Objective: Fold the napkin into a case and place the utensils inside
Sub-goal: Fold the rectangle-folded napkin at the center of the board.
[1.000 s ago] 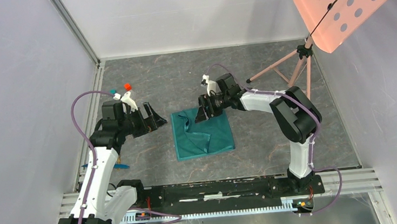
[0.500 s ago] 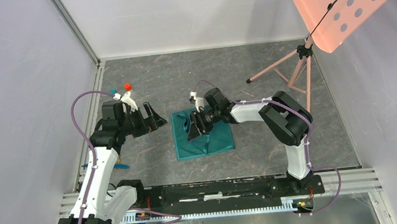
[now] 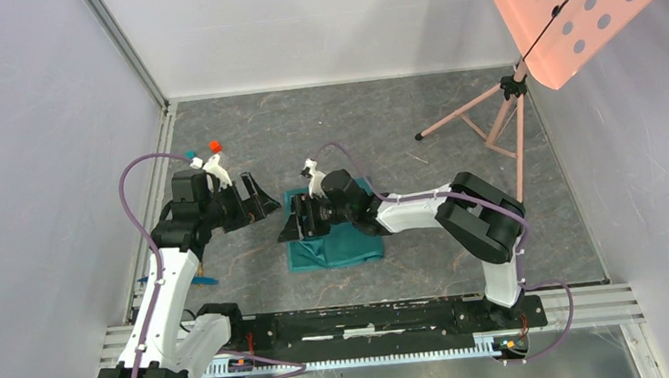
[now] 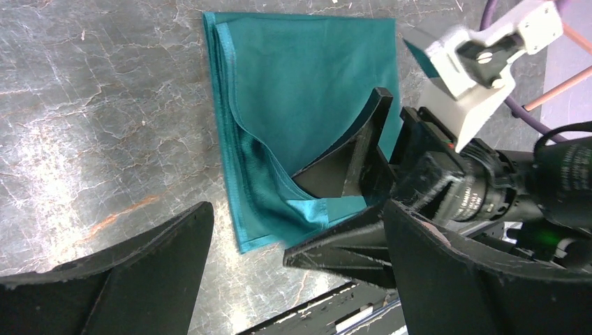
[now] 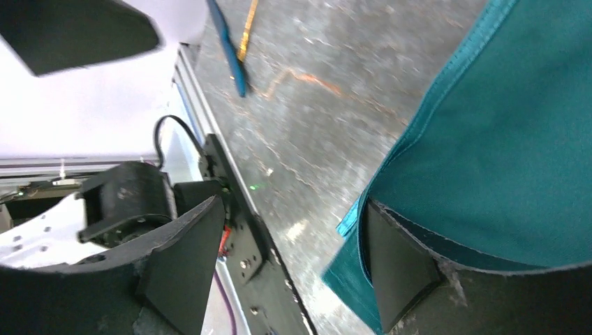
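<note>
Elbow bent, right claw [image 3: 291, 229] reaching left across napkin [image 3: 347, 247]

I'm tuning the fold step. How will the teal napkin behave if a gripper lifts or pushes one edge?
Probably floppy: the napkin shows soft creases and loose layers along one edge. Likely light: thin cloth lying flat. Pushed, it may bunch on the smooth table rather than move as one piece.

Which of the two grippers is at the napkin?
The right gripper, its open jaws at the left edge of the napkin; the left gripper hangs apart, further left.
</note>
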